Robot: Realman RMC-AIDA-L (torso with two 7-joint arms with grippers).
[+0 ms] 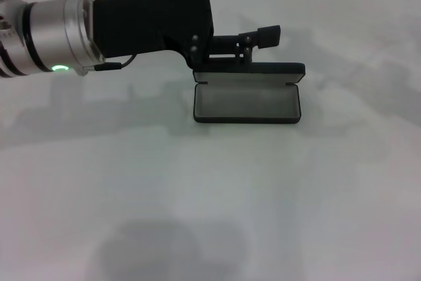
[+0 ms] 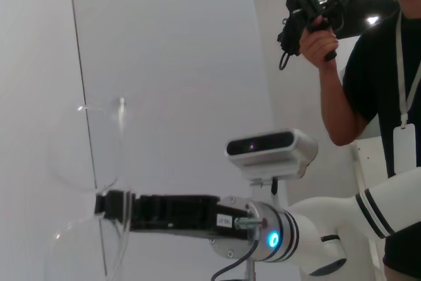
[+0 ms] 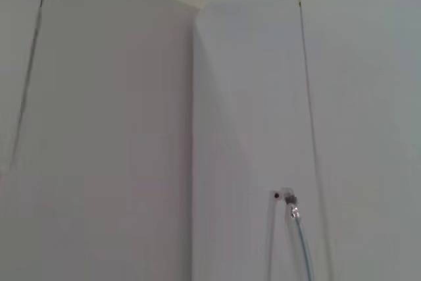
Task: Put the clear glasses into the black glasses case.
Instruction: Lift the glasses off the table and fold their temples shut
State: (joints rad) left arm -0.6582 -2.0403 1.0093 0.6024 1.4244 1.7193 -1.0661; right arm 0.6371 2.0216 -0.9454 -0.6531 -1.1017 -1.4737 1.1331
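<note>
1. Desk (image 1: 210, 215): the pale surface fills the near part of the head view.
2. Black glasses case (image 1: 247, 102): it lies open on the desk a little right of centre. The tray faces up with its grey lining showing. The lid stands hinged back along the far edge.
3. Left hand (image 1: 256, 3): the left arm reaches in from the left, raised above the desk, with a green light on its silver wrist. The black hand points to the right and hangs over the far edge of the case. It is wide open and has hold of nothing.
4. Clear glasses (image 2: 89, 146): in the left wrist view they are up in the air against a white wall panel, not in the case. The curved lens is faint there. In the right wrist view only a thin clear arm with its hinge shows. I cannot make them out in the head view.
5. Right hand (image 2: 105, 205): in the left wrist view a black hand on a white arm with a blue light meets the glasses at its tip. It is seen edge-on, and is nearly closed.
6. Person (image 2: 368, 83): stands farthest back, in a black shirt, holding up a black device.
</note>
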